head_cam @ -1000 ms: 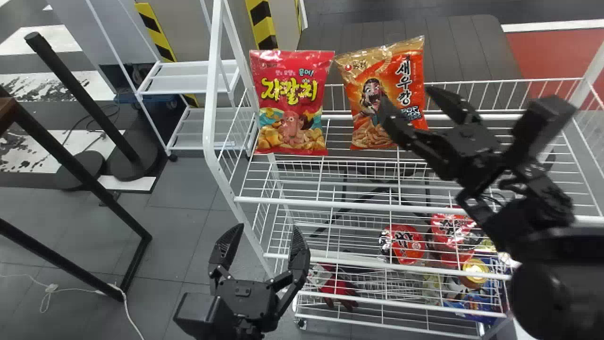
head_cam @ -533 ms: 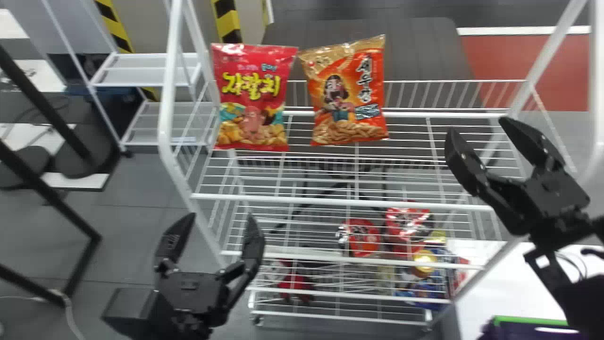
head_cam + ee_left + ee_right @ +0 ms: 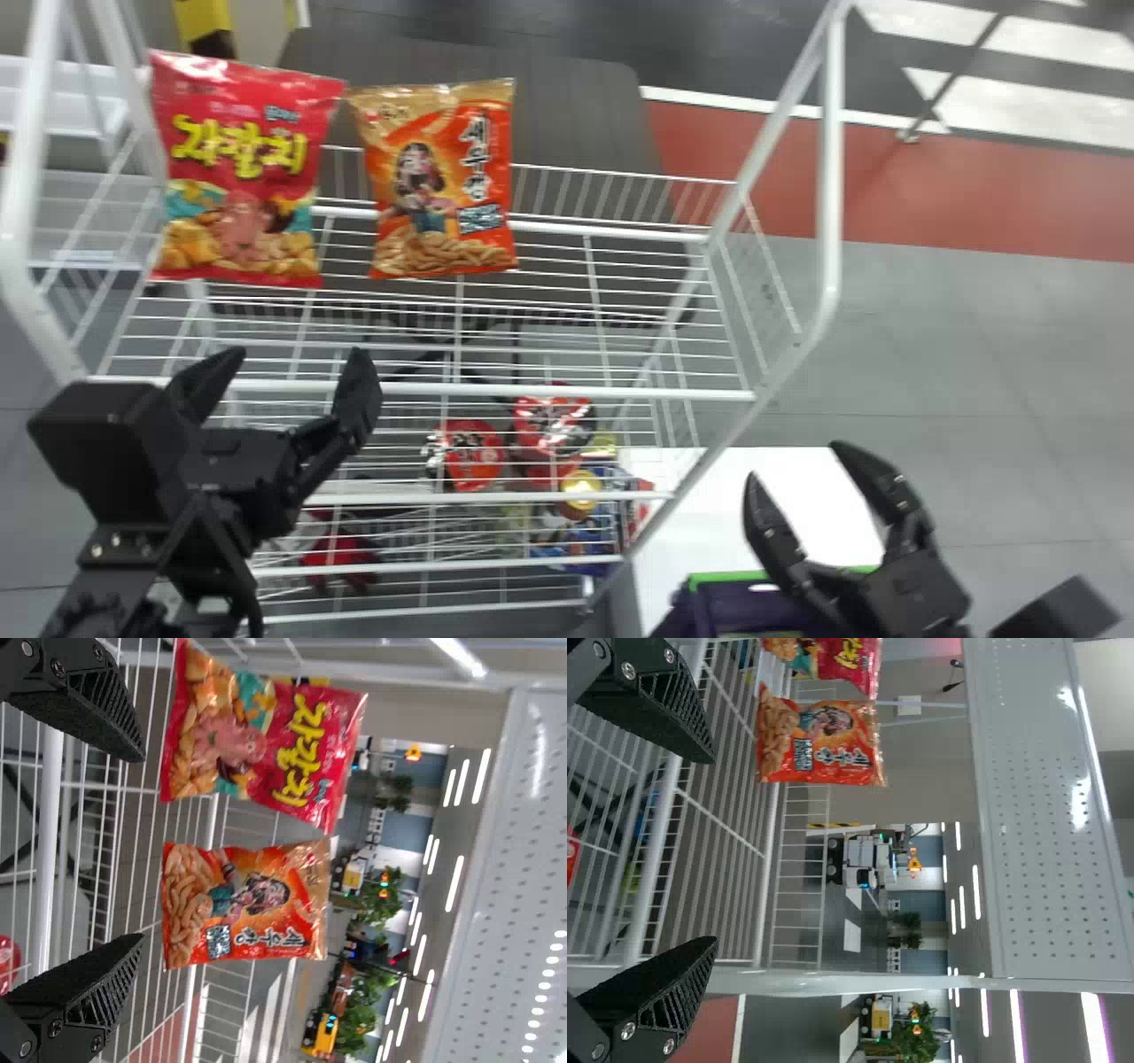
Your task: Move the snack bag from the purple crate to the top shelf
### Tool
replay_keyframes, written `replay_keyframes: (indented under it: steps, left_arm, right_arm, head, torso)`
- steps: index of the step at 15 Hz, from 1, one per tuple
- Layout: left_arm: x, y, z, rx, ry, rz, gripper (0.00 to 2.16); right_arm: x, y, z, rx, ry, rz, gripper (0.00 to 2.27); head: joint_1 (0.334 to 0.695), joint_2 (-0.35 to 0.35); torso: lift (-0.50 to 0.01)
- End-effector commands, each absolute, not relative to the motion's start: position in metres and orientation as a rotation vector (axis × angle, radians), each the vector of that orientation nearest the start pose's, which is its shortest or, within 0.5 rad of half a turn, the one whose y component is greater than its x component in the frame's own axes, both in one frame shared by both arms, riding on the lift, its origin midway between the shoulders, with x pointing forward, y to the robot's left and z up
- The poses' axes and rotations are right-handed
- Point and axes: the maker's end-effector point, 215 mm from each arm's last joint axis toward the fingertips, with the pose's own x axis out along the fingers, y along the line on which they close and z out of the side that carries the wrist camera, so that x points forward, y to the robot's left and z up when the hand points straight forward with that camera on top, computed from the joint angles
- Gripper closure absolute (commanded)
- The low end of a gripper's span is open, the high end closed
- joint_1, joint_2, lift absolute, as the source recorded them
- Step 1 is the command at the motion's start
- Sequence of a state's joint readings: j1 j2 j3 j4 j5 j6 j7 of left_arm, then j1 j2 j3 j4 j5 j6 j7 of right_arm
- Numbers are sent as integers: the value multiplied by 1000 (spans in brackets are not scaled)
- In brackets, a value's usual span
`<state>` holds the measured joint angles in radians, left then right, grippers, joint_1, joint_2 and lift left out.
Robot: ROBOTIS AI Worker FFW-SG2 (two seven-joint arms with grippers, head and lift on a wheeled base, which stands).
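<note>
- "how do the jaws look?"
- "left jaws [image 3: 297, 359] wide apart, holding nothing, in front of the rack [image 3: 567, 392]. right jaws [image 3: 795, 465] spread and empty too, angled forward-left by the purple crate [image 3: 740, 613]."
- "and the snack bag?"
- "can't tell which is meant. a red bag [image 3: 239, 168] and an orange bag [image 3: 443, 186] stand side by side on the top shelf."
- "around them?"
- "crate on a white bench [image 3: 713, 505], grey floor [image 3: 930, 354] beyond."
- "changed?"
- "right jaws were up by the shelf half a second ago; they've dropped cratewards."
</note>
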<state>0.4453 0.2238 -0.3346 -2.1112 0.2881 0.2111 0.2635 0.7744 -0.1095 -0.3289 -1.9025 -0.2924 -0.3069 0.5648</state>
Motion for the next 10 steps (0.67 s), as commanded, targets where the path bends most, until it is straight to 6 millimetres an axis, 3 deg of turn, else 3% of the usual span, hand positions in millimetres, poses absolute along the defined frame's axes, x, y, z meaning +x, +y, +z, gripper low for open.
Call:
replay_keyframes:
  steps: [1,4,6,9,10]
  left_arm:
    - [453,77,-376,-177,239,-198,97]
    - [479,42,-392,-156,256,-202,137]
    - [499,19,-386,-141,209,-167,151]
    - [528,-18,-362,-132,53,-86,154]
    - [536,-19,-373,-89,46,-79,154]
  right_arm:
    - [300,-323,-410,-16,110,273,97]
    - [278,-330,-426,-31,120,262,97]
    - [267,-332,-429,-44,107,257,97]
    - [258,-332,-430,-47,97,254,97]
    - [256,-334,-428,-52,89,249,97]
  head:
    - [695,-303]
    - [695,-350]
    - [695,-350]
    - [695,-350]
    - [695,-350]
  torso:
    - [1]
    - [1]
    - [1]
    - [1]
    - [1]
